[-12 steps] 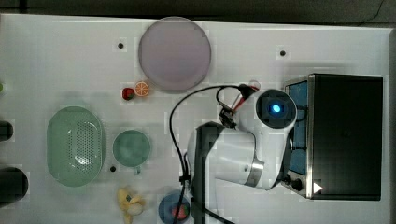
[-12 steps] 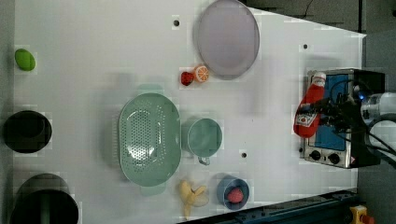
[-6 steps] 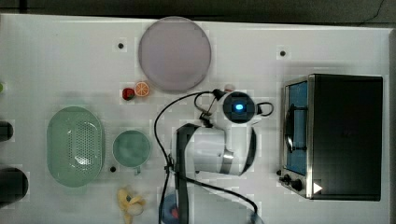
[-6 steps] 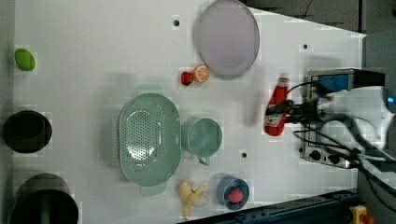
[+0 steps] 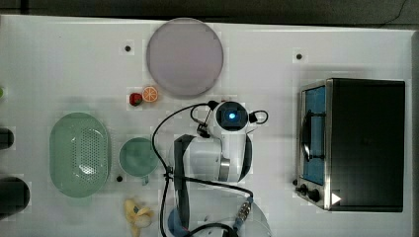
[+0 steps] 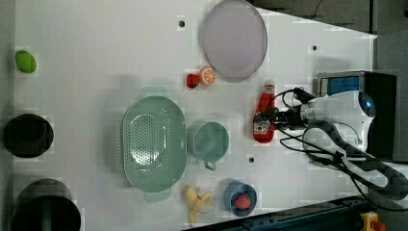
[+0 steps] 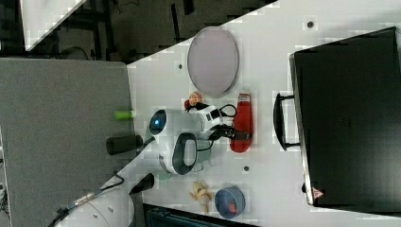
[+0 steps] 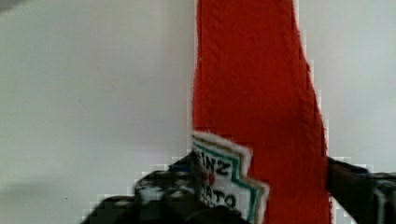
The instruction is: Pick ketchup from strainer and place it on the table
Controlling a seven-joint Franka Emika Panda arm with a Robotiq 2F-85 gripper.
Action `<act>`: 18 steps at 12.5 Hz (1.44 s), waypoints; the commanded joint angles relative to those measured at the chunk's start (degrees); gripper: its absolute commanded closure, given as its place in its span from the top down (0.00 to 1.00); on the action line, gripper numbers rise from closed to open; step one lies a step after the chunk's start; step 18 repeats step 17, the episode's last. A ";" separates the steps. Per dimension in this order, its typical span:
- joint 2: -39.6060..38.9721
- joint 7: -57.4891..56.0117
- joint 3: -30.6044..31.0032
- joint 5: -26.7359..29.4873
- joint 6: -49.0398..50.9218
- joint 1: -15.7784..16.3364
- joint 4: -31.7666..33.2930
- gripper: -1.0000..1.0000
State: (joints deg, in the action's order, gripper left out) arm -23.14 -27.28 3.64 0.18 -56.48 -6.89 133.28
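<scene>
The ketchup (image 6: pixel 263 115), a red bottle with a white cap, lies lengthwise just below the plate in the left view, cap toward the plate. It also shows in the right view (image 7: pixel 242 124) and close up in the wrist view (image 8: pixel 257 107). My gripper (image 6: pixel 275 118) reaches it from the left view's right, its fingers (image 8: pixel 161 189) pressed against both sides of the bottle's labelled end. I cannot tell whether the bottle rests on the table (image 6: pixel 96 53) or hangs just above it. The pale green strainer (image 6: pixel 154 143) stands with nothing in it, left of the cup in the top view (image 5: pixel 79 154).
A grey-lilac plate (image 5: pixel 184 57) lies at the top view's top. A strawberry (image 5: pixel 135 98) and an orange slice (image 5: pixel 150 94) sit beside it. A green cup (image 5: pixel 138 157), a banana (image 5: pixel 136 215) and a blue bowl (image 6: pixel 239 198) are near the strainer. A black oven (image 5: pixel 363 143) stands at the top view's right.
My arm has carried the ketchup away from the oven toward the left view's left and lower, down beside the plate.
</scene>
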 commanded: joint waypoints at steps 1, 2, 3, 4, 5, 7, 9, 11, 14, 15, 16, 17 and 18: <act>6.49 -1.18 -0.59 0.17 1.12 -1.01 -0.94 1.00; 9.31 -0.16 -0.19 0.49 3.47 -1.00 -2.02 1.00; 12.23 1.69 0.21 0.68 7.41 -0.97 -3.55 1.00; 14.97 3.93 0.54 0.68 12.46 -0.96 -5.52 1.00; 17.43 6.21 0.66 0.68 18.31 -0.93 -7.86 1.00; 21.31 9.36 0.65 0.68 30.01 -0.94 -13.40 1.00; 23.45 12.30 0.58 0.68 37.17 -0.95 -19.72 1.00; 24.19 14.17 0.58 0.68 41.47 -0.94 -25.93 1.00; 24.19 16.85 0.27 0.60 48.85 -1.01 -33.09 1.00; 24.20 16.85 0.25 0.48 49.55 -1.04 -34.15 1.00; 24.20 16.85 0.25 0.48 49.49 -1.04 -34.63 1.00; 24.20 16.85 0.25 0.48 49.11 -1.04 -34.72 1.00; 24.20 16.85 0.25 0.48 49.11 -1.04 -34.72 1.00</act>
